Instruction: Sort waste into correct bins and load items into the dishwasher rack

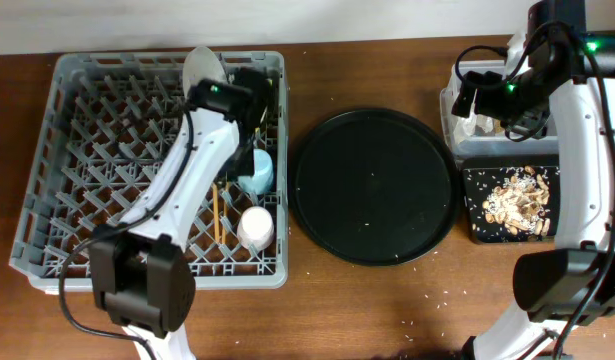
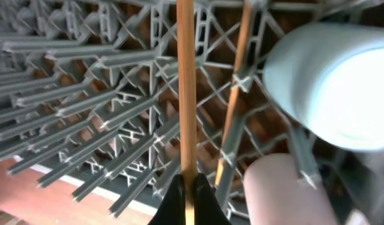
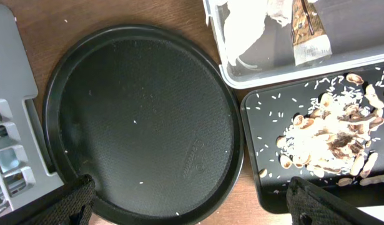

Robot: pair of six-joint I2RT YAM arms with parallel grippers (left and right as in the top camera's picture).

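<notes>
left gripper (image 2: pixel 185 199) pinching a chopstick (image 2: pixel 185 94) over the rack (image 2: pixel 85 125), right gripper (image 3: pixel 192 197) hanging wide open above the round tray (image 3: pixel 142 119), scraps (image 3: pixel 329 137) lying in the black bin (image 3: pixel 266 159)

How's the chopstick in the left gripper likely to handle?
Chopstick: thin, straight wood, so probably stiff and very light. Left gripper pinches it with a long length sticking out, so it may pivot. It looks slim enough to slip through the dishwasher rack openings.
</notes>
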